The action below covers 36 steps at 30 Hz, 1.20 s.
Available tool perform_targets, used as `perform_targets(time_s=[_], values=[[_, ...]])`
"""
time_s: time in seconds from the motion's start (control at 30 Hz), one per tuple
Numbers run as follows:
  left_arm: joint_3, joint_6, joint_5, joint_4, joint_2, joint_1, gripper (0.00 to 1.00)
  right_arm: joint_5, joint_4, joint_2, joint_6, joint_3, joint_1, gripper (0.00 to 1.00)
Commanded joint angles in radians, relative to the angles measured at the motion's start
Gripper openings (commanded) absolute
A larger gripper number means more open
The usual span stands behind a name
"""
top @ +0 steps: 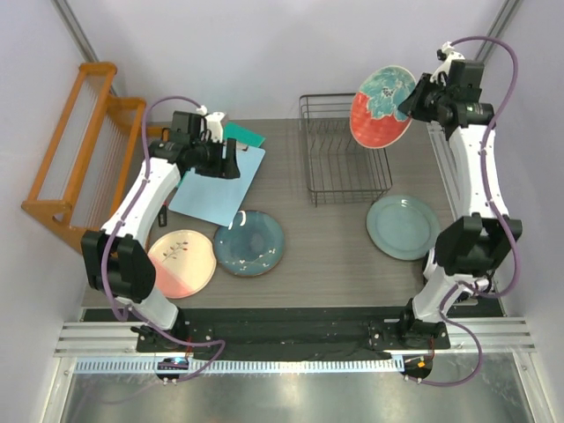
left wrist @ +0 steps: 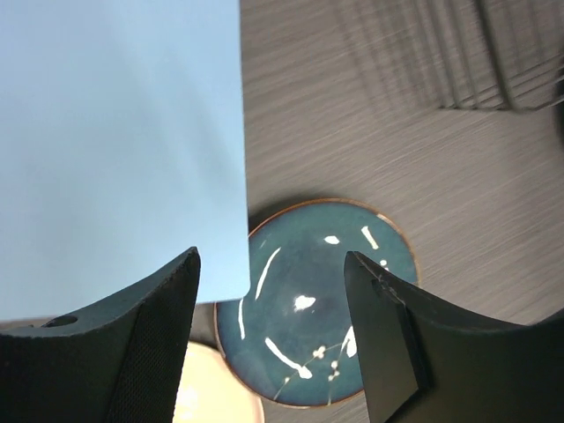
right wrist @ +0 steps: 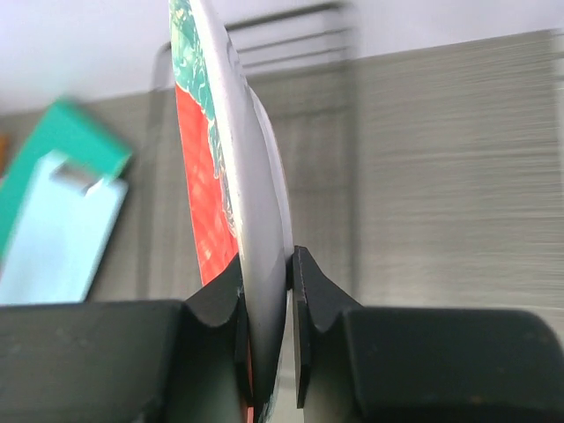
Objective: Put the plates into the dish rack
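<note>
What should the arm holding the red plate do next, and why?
Probably lower the red plate edge-first into a slot of the rack. The right gripper is shut on its rim and holds it raised over the rack's far right corner, and the rack holds no plate yet.

Left pincer agape; right pincer clamped, raised.

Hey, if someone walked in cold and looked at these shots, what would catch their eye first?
The red-and-teal floral ceramic plate, pinched on edge by the right gripper, hangs in the air near the far right corner of the dark wire dish rack. The left gripper hovers open over a light blue cutting board and a dark teal speckled plate lying flat.
</note>
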Motion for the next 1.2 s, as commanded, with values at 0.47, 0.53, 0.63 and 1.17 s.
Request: perform_targets(time_s=[0.47,0.53,0.63,1.17], values=[[-0.139,0.015,-0.26,0.027,-0.031,-0.004,0.69,0.627,0.352,0.3,-0.162,0.275,0.211,0.01],[-0.128,0.011,-0.244,0.024,-0.023,-0.004,0.7,0.645,0.36,0.311,-0.175,0.281,0.225,0.01],[-0.12,0.009,-0.234,0.022,-0.017,-0.004,0.7,0.665,0.366,0.335,-0.217,0.292,0.243,0.01],[-0.113,0.012,-0.233,-0.011,-0.016,-0.005,0.7,0.808,0.32,0.535,-0.349,0.406,0.331,0.01]])
